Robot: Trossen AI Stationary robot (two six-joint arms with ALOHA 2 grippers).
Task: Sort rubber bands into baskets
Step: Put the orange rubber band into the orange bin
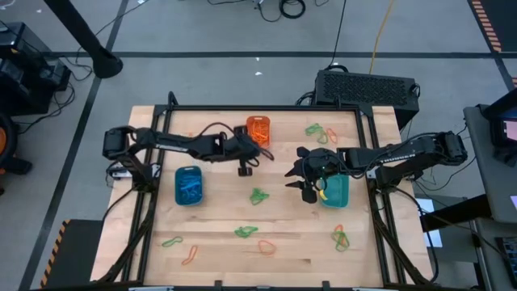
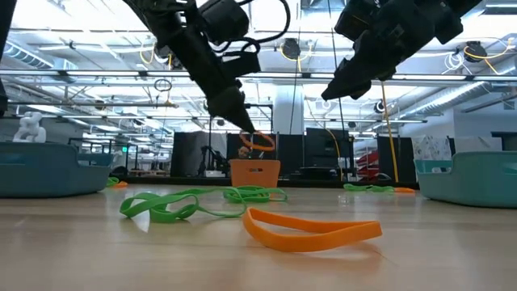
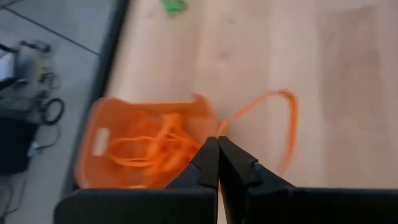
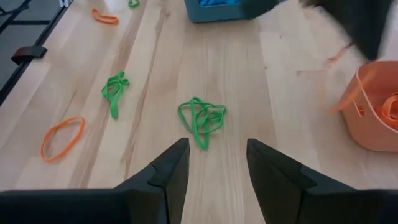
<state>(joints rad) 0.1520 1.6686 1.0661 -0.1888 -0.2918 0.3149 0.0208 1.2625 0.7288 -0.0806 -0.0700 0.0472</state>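
Beside the wooden table's orange basket [image 3: 124, 149], left end effector [image 3: 217, 146] (fingers together) pinches an orange rubber band [image 3: 273, 124].

Overhead looks straight down, low looks level across the table [image 1: 283, 226]; both wrist cameras share the orange basket [image 3: 124, 146].

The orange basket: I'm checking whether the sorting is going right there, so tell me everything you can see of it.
The orange basket is a small rounded-rectangular tub of translucent-looking orange plastic, standing upright and open-topped near the table's far edge. Several orange rubber bands lie tangled inside. The left gripper, shut on an orange band, is beside its rim; that loop hangs out over the wood next to the basket. Whether the loop touches the rim is unclear.
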